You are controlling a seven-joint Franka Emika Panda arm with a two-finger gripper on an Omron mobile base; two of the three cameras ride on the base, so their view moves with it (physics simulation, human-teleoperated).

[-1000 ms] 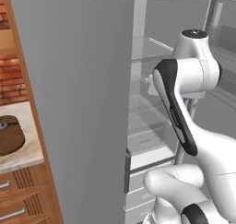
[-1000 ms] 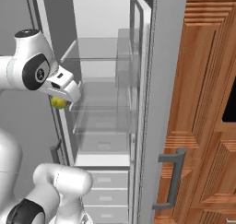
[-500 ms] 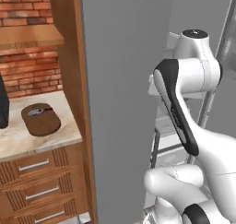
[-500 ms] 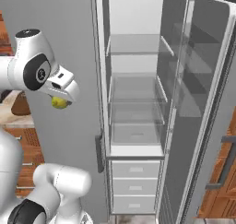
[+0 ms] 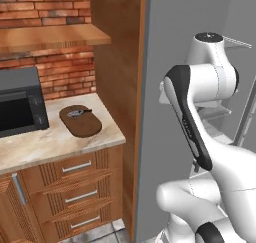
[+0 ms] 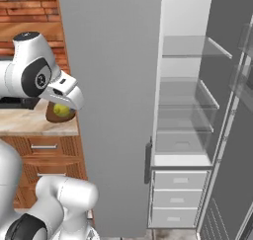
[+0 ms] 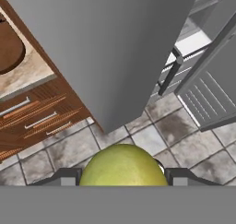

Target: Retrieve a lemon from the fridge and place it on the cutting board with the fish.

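The marble worktop (image 5: pixel 50 147) carries the cutting board (image 5: pixel 82 124) near its right edge, the fish (image 5: pixel 76 113) on it, and a black microwave (image 5: pixel 20 107) at the left.

The white arm rises from its base, bends sharply at a dark-jointed elbow and folds back on itself, with the wrist high and the hand pointing downward. The tool (image 6: pixel 62 109) hangs below the wrist with its jaws partly apart, clamped on the lemon (image 7: pixel 123 165), one dark fingertip (image 7: pixel 67 177) showing at each side of the fruit.
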